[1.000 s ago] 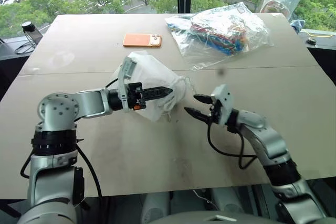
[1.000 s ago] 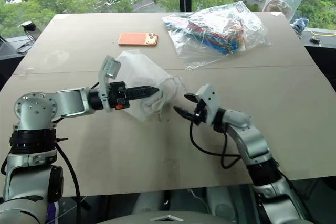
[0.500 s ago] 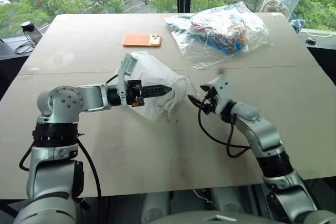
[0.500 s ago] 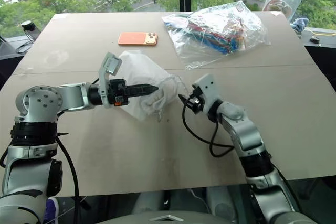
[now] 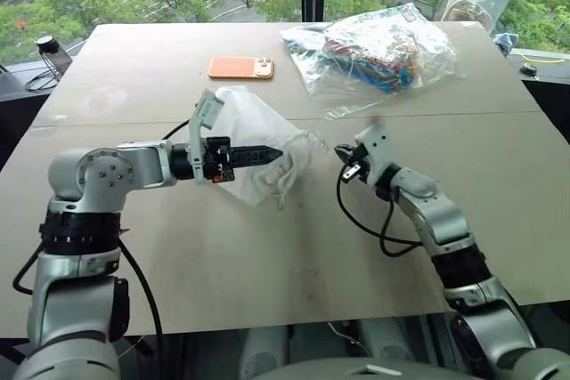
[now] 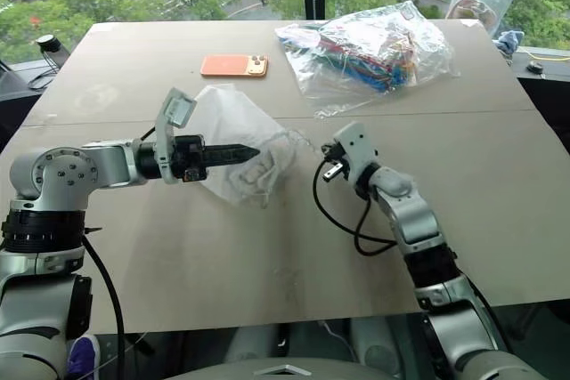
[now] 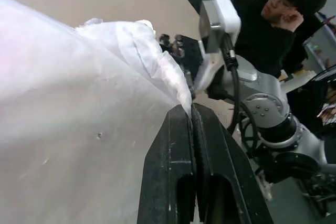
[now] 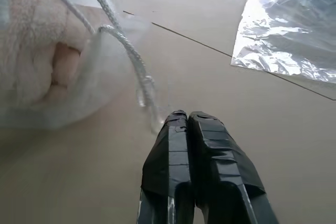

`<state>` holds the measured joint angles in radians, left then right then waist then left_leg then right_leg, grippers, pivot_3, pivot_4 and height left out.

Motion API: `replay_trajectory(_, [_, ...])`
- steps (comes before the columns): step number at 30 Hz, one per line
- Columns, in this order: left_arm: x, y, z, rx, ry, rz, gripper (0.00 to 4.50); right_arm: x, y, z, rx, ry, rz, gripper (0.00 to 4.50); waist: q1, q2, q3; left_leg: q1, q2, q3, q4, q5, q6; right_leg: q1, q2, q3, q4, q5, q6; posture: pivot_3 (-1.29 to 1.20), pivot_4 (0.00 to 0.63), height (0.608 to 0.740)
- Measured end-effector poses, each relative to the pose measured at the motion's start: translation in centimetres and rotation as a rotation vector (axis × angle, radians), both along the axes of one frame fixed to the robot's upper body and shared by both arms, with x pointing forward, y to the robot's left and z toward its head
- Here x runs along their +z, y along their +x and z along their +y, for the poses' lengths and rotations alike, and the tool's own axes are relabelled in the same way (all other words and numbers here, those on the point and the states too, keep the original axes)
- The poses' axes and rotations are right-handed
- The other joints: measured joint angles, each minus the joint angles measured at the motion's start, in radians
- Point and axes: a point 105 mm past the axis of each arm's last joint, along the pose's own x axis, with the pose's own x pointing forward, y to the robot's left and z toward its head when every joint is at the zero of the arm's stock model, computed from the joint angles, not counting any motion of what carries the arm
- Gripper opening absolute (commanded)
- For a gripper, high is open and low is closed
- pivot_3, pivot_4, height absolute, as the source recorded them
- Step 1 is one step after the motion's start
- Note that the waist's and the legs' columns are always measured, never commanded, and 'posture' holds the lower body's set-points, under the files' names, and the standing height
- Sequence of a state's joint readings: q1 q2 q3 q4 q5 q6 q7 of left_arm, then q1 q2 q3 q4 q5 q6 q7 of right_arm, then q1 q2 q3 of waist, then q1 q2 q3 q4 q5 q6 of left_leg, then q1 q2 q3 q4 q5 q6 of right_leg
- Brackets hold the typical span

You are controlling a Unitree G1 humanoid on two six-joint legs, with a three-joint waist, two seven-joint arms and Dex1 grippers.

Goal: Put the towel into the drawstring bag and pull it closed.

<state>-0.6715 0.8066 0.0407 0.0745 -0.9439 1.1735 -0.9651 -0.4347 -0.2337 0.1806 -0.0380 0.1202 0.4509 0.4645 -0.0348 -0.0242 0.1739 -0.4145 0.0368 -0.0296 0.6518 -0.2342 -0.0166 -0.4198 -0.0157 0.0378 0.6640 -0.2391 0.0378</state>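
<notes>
With left pincer (image 5: 272, 154) clamped on drawstring bag (image 5: 258, 131), cord (image 8: 137, 61) lies just ahead of right pincer (image 8: 189, 116), fingers together.

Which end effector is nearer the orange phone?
Left. The left end effector is at the drawstring bag just below the phone; the right end effector is farther right.

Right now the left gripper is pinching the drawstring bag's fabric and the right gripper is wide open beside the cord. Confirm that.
Not quite. The left gripper is shut on the drawstring bag, but the right gripper is shut, not open: the right wrist view shows its fingers pressed together, the cord just ahead of them and not visibly between them.
</notes>
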Motion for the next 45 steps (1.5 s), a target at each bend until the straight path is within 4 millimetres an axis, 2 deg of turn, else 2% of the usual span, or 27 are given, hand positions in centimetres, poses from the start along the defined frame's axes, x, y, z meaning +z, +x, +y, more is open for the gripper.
replay_trajectory(7, [2.3, 2.5, -0.4, -0.104, 0.082, -0.127, 0.00, 2.8, -2.4, -2.1, -0.045, 0.002, -0.039, 0.05, -0.002, 0.000, 0.000, 0.000, 0.000, 0.001, 0.000, 0.000, 0.000, 0.000, 0.001, 0.001, 0.000, 0.000, 0.000, 0.00, 0.150, 0.740])
replay_trajectory(9, [2.5, 2.6, -0.5, -0.128, 0.094, -0.138, 0.00, 2.9, -2.6, -1.9, -0.036, 0.008, -0.032, 0.48, -0.009, 0.000, 0.000, 0.000, 0.000, 0.001, 0.000, 0.000, 0.000, 0.000, 0.001, 0.002, 0.000, 0.000, 0.000, 0.00, 0.150, 0.740])
replay_trajectory(12, [1.9, 2.7, -0.6, -0.164, 0.111, -0.132, 0.00, 2.8, -2.8, -0.1, 0.024, 0.075, 0.017, 1.73, -0.012, 0.000, 0.000, 0.000, 0.001, 0.001, 0.000, 0.000, 0.000, -0.001, 0.002, 0.002, 0.000, 0.000, 0.000, 0.00, 0.150, 0.740])
replay_trajectory(14, [1.6, 2.7, -0.8, -0.175, 0.117, -0.124, 0.00, 2.8, -2.1, 1.1, 0.041, 0.098, 0.035, 2.30, -0.011, 0.000, 0.000, 0.000, 0.001, 0.001, 0.000, 0.000, 0.000, -0.002, 0.002, 0.002, 0.001, 0.000, 0.000, 0.00, 0.150, 0.740])
replay_trajectory(15, [1.6, 2.7, -0.9, -0.179, 0.117, -0.124, 0.00, 2.9, -1.8, 1.6, 0.049, 0.107, 0.040, 2.81, -0.010, 0.000, 0.000, 0.000, 0.001, 0.001, 0.000, 0.000, 0.000, -0.002, 0.002, 0.002, 0.001, 0.000, 0.000, 0.00, 0.150, 0.740])
replay_trajectory(16, [1.5, 2.6, -1.0, -0.183, 0.120, -0.125, 0.00, 2.9, -1.1, 2.3, 0.058, 0.122, 0.054, 2.91, -0.008, 0.000, 0.000, -0.001, 0.001, 0.001, 0.001, 0.000, 0.000, -0.002, 0.001, 0.002, 0.001, 0.000, 0.000, 0.00, 0.150, 0.740])
replay_trajectory(21, [1.6, 2.5, -0.8, -0.171, 0.118, -0.125, 0.00, 1.7, -0.6, 3.8, 0.118, 0.115, 0.120, 2.91, -0.004, 0.000, 0.000, -0.002, 0.001, 0.001, 0.000, 0.000, 0.000, -0.002, 0.000, 0.001, -0.001, 0.000, 0.000, 0.00, 0.150, 0.740])
replay_trajectory(25, [1.3, 2.1, -0.7, -0.161, 0.120, -0.112, 0.00, 0.2, 0.1, 4.0, 0.111, 0.097, 0.177, 2.91, -0.007, 0.000, 0.000, -0.002, 0.001, 0.001, 0.000, 0.000, 0.000, -0.002, 0.001, 0.001, 0.001, 0.000, 0.000, 0.00, 0.150, 0.740])
replay_trajectory(31, [1.4, 1.8, -0.5, -0.147, 0.116, -0.116, 0.00, -0.4, 0.9, 4.2, 0.105, 0.096, 0.183, 2.91, -0.009, 0.000, 0.000, -0.001, 0.001, 0.001, 0.000, 0.000, 0.000, -0.002, 0.001, 0.002, 0.001, 0.000, 0.000, 0.00, 0.150, 0.740])
replay_trajectory(32, [1.3, 1.8, -0.4, -0.141, 0.114, -0.111, 0.00, -0.6, 1.0, 4.3, 0.107, 0.098, 0.186, 2.41, -0.010, 0.000, 0.000, -0.001, 0.001, 0.001, 0.000, 0.000, 0.000, -0.002, 0.001, 0.002, 0.001, 0.000, 0.000, 0.00, 0.150, 0.740])
replay_trajectory(33, [1.3, 1.8, -0.4, -0.136, 0.115, -0.108, 0.00, -0.7, 1.1, 4.4, 0.107, 0.098, 0.188, 2.25, -0.010, 0.000, 0.000, -0.001, 0.001, 0.001, 0.000, 0.000, 0.000, -0.002, 0.001, 0.002, 0.001, 0.000, 0.000, 0.00, 0.150, 0.740])
replay_trajectory(37, [1.7, 1.7, -0.3, -0.129, 0.114, -0.126, 0.00, -1.5, 1.5, 4.2, 0.105, 0.081, 0.194, 0.32, -0.008, 0.000, 0.000, -0.001, 0.001, 0.001, 0.000, 0.000, 0.000, -0.002, 0.001, 0.002, 0.001, 0.000, 0.000, 0.00, 0.150, 0.740])
replay_trajectory(38, [1.8, 1.6, -0.4, -0.129, 0.112, -0.125, 0.00, -1.6, 1.6, 4.1, 0.106, 0.069, 0.186, 0.07, -0.007, 0.000, 0.000, -0.001, 0.001, 0.001, 0.000, 0.000, 0.000, -0.002, 0.001, 0.002, 0.001, 0.000, 0.000, 0.00, 0.150, 0.740])
replay_trajectory(41, [1.8, 1.7, -0.3, -0.125, 0.112, -0.122, 0.00, -1.3, 1.6, 3.4, 0.103, 0.042, 0.159, 0.07, -0.006, 0.000, 0.000, -0.001, 0.001, 0.001, 0.000, 0.000, 0.000, -0.002, 0.001, 0.002, 0.001, 0.000, 0.000, 0.00, 0.150, 0.740])
replay_trajectory(45, [1.9, 2.1, -0.2, -0.099, 0.111, -0.146, 0.00, -0.4, 1.0, 0.7, 0.040, -0.027, 0.084, 0.07, -0.003, 0.000, 0.000, -0.002, 0.001, 0.001, 0.000, 0.000, 0.000, -0.002, 0.000, 0.001, 0.001, 0.000, 0.000, 0.00, 0.150, 0.740])
